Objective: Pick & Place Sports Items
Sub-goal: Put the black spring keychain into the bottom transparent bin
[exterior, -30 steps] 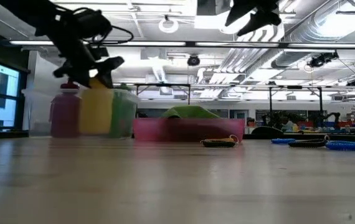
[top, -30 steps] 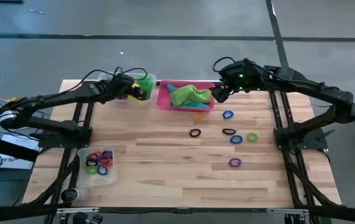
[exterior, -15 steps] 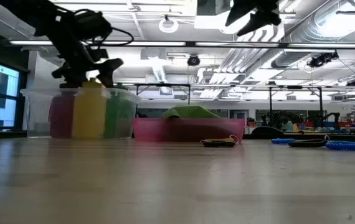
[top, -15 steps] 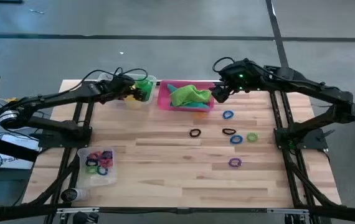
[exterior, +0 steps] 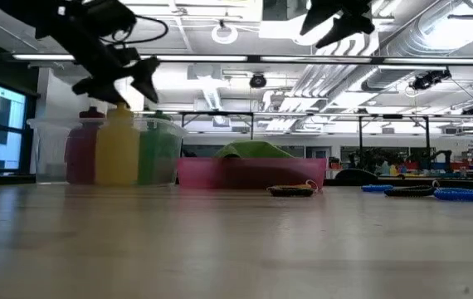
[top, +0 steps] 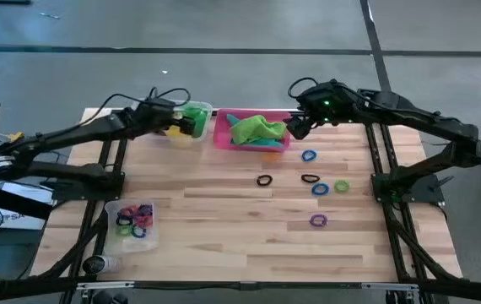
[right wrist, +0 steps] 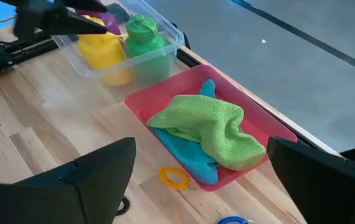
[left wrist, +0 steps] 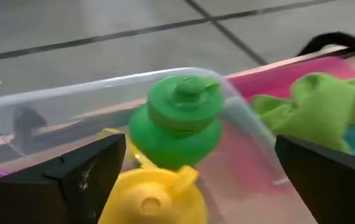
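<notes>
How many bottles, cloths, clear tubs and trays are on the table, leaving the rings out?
Bottles: 3: purple bottle, yellow bottle, green bottle
Cloths: 2: green cloth, teal cloth
Clear tubs: 2: bottle tub, ring tub
Trays: 1: pink tray
Total: 8

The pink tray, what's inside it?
In the pink tray a green cloth lies on top of a teal cloth. The green one covers most of the teal one; anything underneath is hidden.

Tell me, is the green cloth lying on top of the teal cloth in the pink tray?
Yes, in the right wrist view the green cloth lies over the teal cloth inside the pink tray.
</notes>
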Controlling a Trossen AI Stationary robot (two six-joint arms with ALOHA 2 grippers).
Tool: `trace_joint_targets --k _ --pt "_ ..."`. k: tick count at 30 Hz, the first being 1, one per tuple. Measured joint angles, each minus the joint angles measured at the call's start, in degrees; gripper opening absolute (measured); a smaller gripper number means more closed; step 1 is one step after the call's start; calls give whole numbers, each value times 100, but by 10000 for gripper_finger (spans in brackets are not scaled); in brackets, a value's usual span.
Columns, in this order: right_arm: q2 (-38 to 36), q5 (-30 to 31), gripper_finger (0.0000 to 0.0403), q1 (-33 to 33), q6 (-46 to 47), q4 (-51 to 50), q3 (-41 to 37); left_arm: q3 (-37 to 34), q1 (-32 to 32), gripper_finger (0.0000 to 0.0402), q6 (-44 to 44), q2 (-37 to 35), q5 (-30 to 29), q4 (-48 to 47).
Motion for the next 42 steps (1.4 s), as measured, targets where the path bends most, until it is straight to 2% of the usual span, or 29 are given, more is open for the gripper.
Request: trace_joint_targets --k 4,10,21,30,42 --pt "0 -16 294 0 0 -2 0 0 -22 336 346 -296 341 4" --pt "0 -218 294 0 -37 -86 0 0 -209 336 761 -727 448 4" --pt "36 -1648 294 119 -1111 -459 0 0 -800 336 948 -1039 448 4" --pt "131 -1650 294 512 -2107 -771 -154 0 -1116 336 898 -1037 440 4" --pt "135 -1697 294 563 -2060 146 -1521 0 -1345 336 882 -1032 414 4"
